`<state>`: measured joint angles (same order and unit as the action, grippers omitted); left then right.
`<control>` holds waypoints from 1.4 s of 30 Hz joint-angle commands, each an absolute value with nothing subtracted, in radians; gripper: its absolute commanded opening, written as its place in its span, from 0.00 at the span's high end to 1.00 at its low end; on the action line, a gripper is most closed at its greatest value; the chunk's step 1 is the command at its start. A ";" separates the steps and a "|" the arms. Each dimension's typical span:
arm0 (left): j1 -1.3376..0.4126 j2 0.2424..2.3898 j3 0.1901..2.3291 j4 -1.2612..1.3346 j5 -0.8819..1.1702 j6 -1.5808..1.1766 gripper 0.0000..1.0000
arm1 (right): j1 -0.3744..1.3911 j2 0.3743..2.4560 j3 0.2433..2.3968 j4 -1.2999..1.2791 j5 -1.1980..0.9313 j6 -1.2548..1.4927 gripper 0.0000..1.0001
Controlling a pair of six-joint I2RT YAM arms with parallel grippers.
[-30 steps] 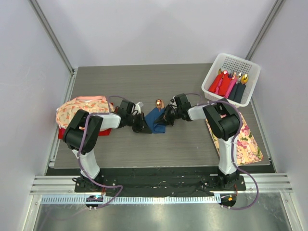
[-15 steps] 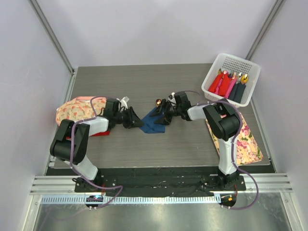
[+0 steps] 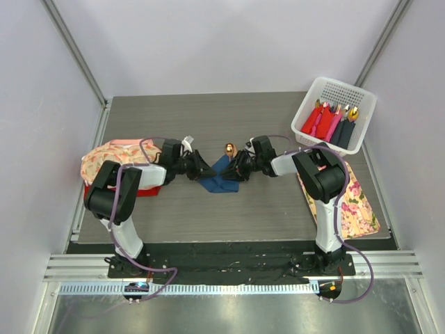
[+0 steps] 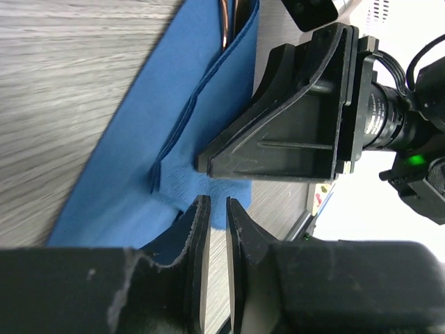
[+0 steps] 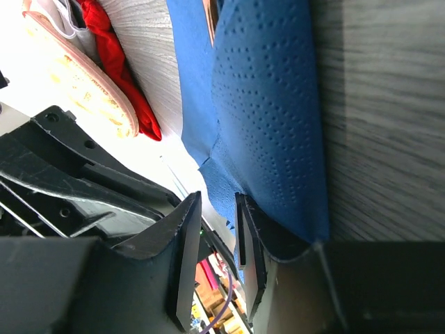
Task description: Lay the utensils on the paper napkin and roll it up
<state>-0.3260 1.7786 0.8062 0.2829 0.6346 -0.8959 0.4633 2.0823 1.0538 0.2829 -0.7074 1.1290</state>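
Looking down on a white basket standing at the far right corner of the desk and carrying rolled bundles side by side: two red rolls, two pink rolls and two dark rolls, as far as can be made out, with gold tips poking out at the far ends.

Counting two floral cloths on the desk: one bunching up at the left edge over something red, the other lying flat at the right edge.

Finding one paper napkin lying at mid-desk between the two arms, folding over the utensils. Showing only one spoon bowl and a sliver of copper handle, so not allowing a count of the pieces inside. Running near to far with a slight lean, the spoon bowl pointing toward the far wall.

Hovering at the napkin's left edge with the left gripper, jaws standing a narrow gap apart, clamping nothing that can be made out. Pressing in from the other side with the right gripper, jaws likewise slightly parted, the napkin resting against the outer side of one finger.
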 commanded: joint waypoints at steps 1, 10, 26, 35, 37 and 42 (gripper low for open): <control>-0.348 1.812 0.850 0.364 0.617 -0.928 0.83 | 0.469 2.094 1.054 0.276 -0.686 1.127 0.66; -0.348 1.890 0.882 0.198 0.565 -0.802 0.87 | 0.469 2.048 1.062 0.291 -0.726 1.118 0.71; -0.337 1.882 0.877 0.137 0.528 -0.773 0.99 | 0.448 1.858 1.013 0.120 -0.738 0.859 0.80; -0.337 1.876 0.861 0.144 0.523 -0.770 0.99 | 0.456 1.950 1.003 0.179 -0.726 0.842 0.81; -0.339 1.876 0.861 0.147 0.525 -0.772 0.99 | 0.456 1.977 1.002 0.187 -0.726 0.847 0.82; -0.337 1.826 0.845 0.189 0.534 -0.775 0.98 | 0.456 2.031 0.993 0.198 -0.716 0.854 0.83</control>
<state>-0.3447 1.8778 0.8696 0.1986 0.5846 -0.8066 0.4500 2.0003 0.9981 0.1574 -0.7303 0.8665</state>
